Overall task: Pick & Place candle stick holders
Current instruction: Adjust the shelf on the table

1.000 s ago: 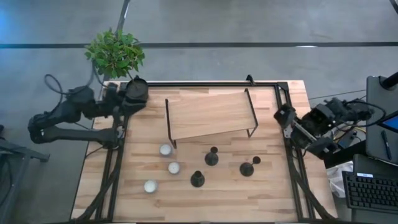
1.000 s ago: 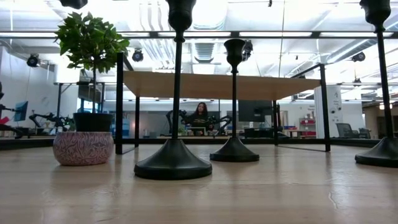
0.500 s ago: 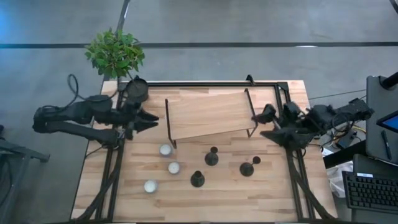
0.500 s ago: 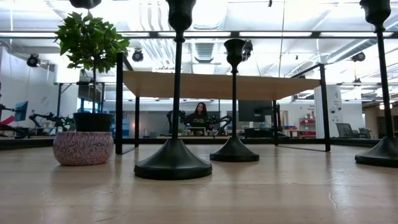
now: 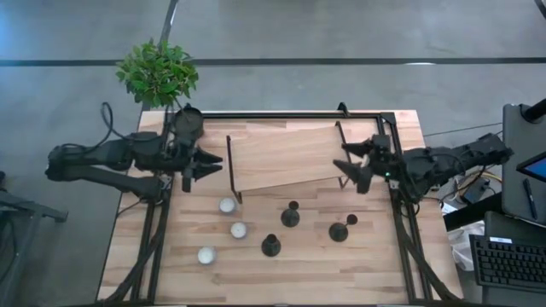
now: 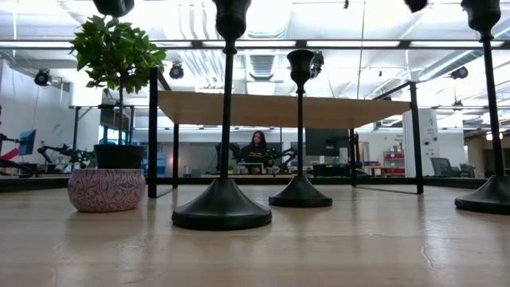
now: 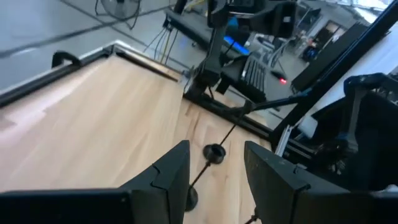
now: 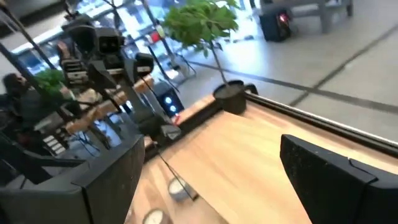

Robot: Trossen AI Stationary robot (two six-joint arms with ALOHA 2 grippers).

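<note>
While three black candle stick holders stand upright on the front half of the tabletop (image 5: 281, 273), both arms hang above its far side edges with nothing in their grasp. One candle stick holder (image 5: 291, 215) sits just in front of the wooden shelf (image 5: 286, 159), another candle stick holder (image 5: 270, 246) is nearer the front, and the third candle stick holder (image 5: 339, 230) stands off to the right, with its own cup top showing just beside its base. The left gripper (image 5: 207, 165) hovers by the shelf's left end, its jaws spread only a little and empty. The right gripper (image 5: 348, 173) hovers at the shelf's right leg, jaws spread wide, also empty. Three pale round candles (image 5: 227, 205) lie in a slanting row at front left. The potted plant (image 5: 158, 72) stands at the far left corner. From table height, the holders' flared bases and thin stems loom close.
</note>
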